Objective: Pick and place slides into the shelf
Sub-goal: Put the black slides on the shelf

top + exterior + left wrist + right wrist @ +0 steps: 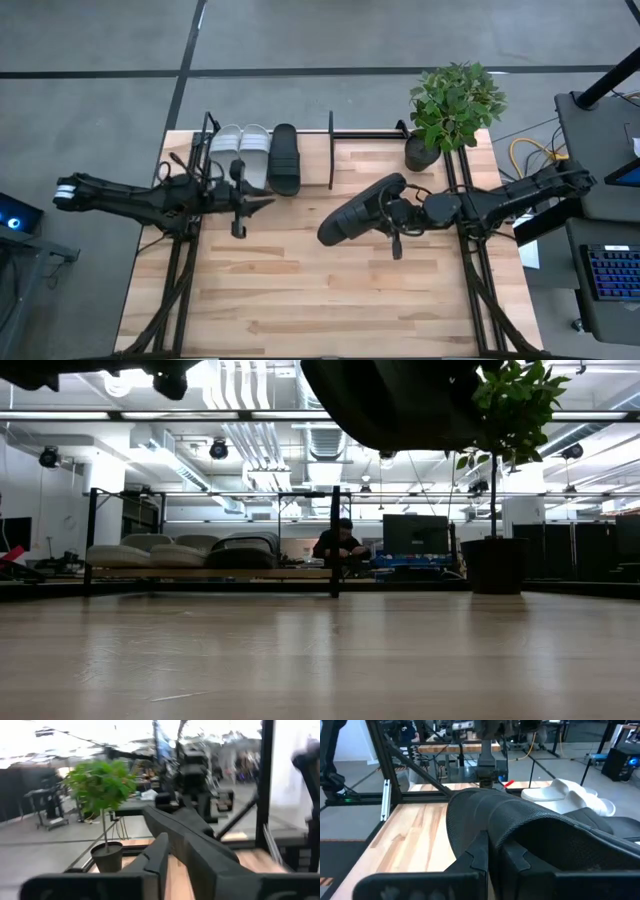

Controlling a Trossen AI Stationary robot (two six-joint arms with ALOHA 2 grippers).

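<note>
We see the right gripper (392, 226) closed on a black slide (360, 209), held above the table (300, 300). Two white slides (240, 152) and one black slide (285, 158) lie in the shelf (331, 150). The left gripper (238, 196) looks almost closed and empty beside them

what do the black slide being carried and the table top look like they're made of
The black slide held in the right hand looks like matte foam or soft rubber: dull, finely textured, no shine. The table top looks like light butcher-block wood, with visible joined strips and grain and a slight sheen.
</note>
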